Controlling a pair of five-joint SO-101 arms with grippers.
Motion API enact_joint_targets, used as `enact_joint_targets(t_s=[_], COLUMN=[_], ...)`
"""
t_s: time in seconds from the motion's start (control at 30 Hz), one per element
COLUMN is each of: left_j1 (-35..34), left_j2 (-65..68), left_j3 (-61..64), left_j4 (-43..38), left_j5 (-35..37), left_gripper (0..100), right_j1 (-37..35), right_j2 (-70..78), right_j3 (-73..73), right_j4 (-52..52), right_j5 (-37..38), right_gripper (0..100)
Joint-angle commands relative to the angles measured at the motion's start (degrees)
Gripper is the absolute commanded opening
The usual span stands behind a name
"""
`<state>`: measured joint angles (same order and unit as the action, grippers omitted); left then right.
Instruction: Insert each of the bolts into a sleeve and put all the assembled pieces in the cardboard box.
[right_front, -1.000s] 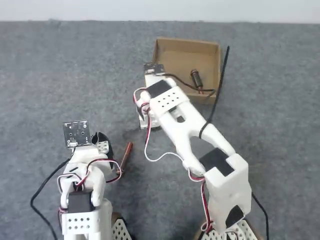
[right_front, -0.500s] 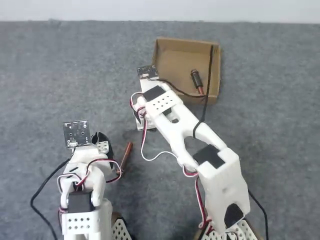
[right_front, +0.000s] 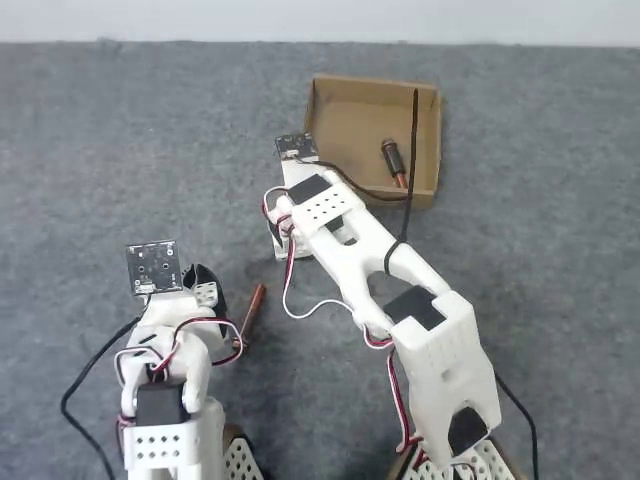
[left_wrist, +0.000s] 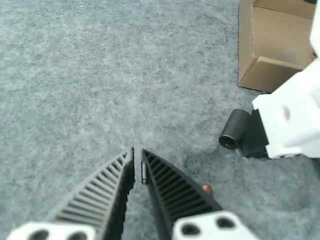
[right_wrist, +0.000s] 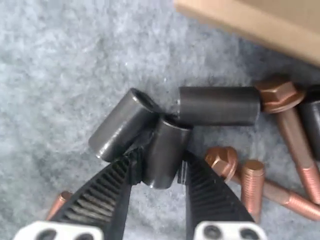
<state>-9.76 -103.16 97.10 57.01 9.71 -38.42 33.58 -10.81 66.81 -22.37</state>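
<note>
My right gripper (right_wrist: 159, 157) is part open around a dark sleeve (right_wrist: 167, 137), one finger on each side. Two more sleeves (right_wrist: 122, 125) (right_wrist: 220, 106) touch it, and several copper bolts (right_wrist: 252, 185) lie beside them near the cardboard box (right_wrist: 260, 22). In the high view the right arm (right_front: 330, 205) is bent down just in front of the box (right_front: 330, 110), which holds one assembled piece (right_front: 393, 160). My left gripper (left_wrist: 137, 156) hangs shut over bare carpet with nothing between its fingers. A single copper bolt (right_front: 255, 310) lies beside it.
Grey carpet covers the whole table. In the left wrist view a sleeve (left_wrist: 235, 129) lies by the right arm's white housing (left_wrist: 290, 122), with the box corner (left_wrist: 270, 50) behind. The right arm's black cable (right_front: 410, 150) crosses the box.
The right arm has shifted a little to the left and away from the box wall. The left arm has not moved.
</note>
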Motion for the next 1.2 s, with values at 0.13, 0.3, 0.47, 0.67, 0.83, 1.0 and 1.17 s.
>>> enact_joint_targets(t_s=[0.13, 0.3, 0.47, 0.67, 0.83, 1.0, 1.17], left_j1=[0.09, 0.09, 0.18, 0.18, 0.18, 0.18, 0.18], left_j2=[-0.53, -0.53, -0.53, -0.53, -0.53, -0.53, -0.53], left_j3=[-0.57, -0.57, -0.57, -0.57, -0.57, -0.57, -0.57], left_j4=[0.26, 0.26, 0.18, 0.18, 0.18, 0.18, 0.18], left_j5=[-0.62, -0.62, -0.62, -0.62, -0.62, -0.62, -0.62], left_gripper=[3, 3, 3, 3, 3, 3, 3], right_j1=[1.54, 2.33, 2.51, 2.86, 3.21, 3.21, 3.47], right_j2=[-1.10, -1.45, -1.10, -0.40, 3.47, 6.73, 6.73], right_j3=[-5.71, -5.89, -7.03, -7.30, -7.47, -8.79, -11.87], right_j4=[3.38, 3.03, 2.77, 0.22, -0.57, -0.31, 4.62], right_j5=[4.40, 4.40, 5.80, 7.21, 7.21, 7.21, 7.21], right_gripper=[10.2, 10.2, 10.2, 10.2, 10.2, 9.8, 0.0])
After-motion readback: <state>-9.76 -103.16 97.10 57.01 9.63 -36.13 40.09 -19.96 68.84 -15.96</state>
